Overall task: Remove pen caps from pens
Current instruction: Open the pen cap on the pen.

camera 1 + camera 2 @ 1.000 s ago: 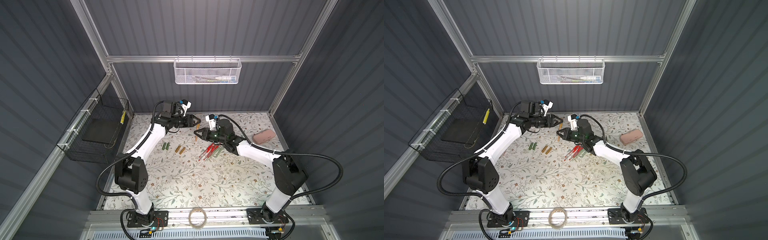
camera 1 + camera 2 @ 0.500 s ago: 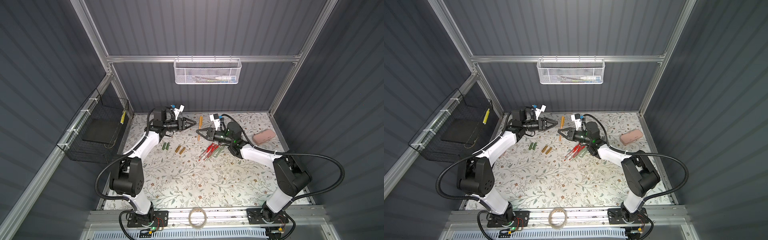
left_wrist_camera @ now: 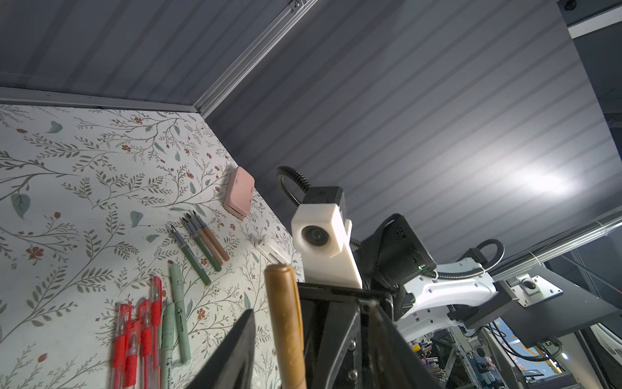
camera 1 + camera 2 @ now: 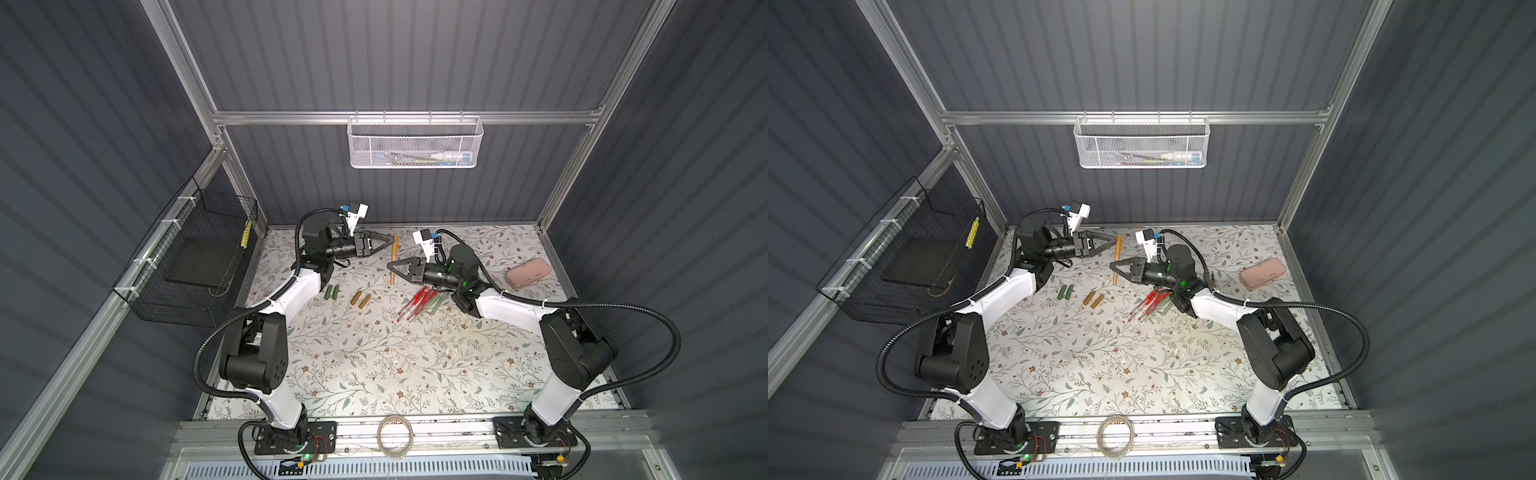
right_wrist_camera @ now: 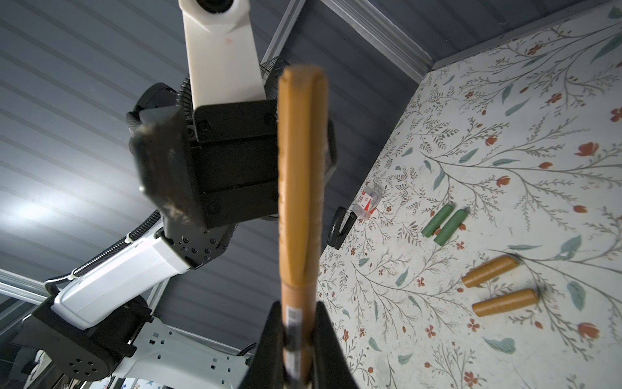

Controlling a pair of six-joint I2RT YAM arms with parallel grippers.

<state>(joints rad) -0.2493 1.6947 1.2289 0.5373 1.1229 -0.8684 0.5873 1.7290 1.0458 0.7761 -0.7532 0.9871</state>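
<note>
The right claw (image 5: 297,321) is pinched tight on the lower body of one golden-brown pen (image 4: 394,255). It holds the pen up off the surface (image 4: 374,365) toward the back, with the cap (image 5: 300,151) on at the far end. Facing it at close quarters, the left claw (image 4: 389,242) stands about half open with a finger on either side of that cap. From the left wrist a clear gap shows between one finger (image 3: 235,350) and the cap, and I cannot tell whether the other finger touches it. Four loose caps lie on the surface on the left arm's side. Two are dark green caps (image 5: 437,220), side by side with a small gap between them, and near them are two golden-brown caps (image 5: 489,271), slightly apart from each other. The remaining pens lie on the right arm's side. I can tell apart four red pens (image 3: 145,336), packed close together, with two pale green pens (image 3: 178,310) just beside them, caps on. Beyond those is a small clutch of uncapped pens (image 3: 206,253), green-bodied and brown-bodied, at least three with bare tips showing. One pink case (image 4: 528,273) lies well apart from everything, near the surface's right edge.
</note>
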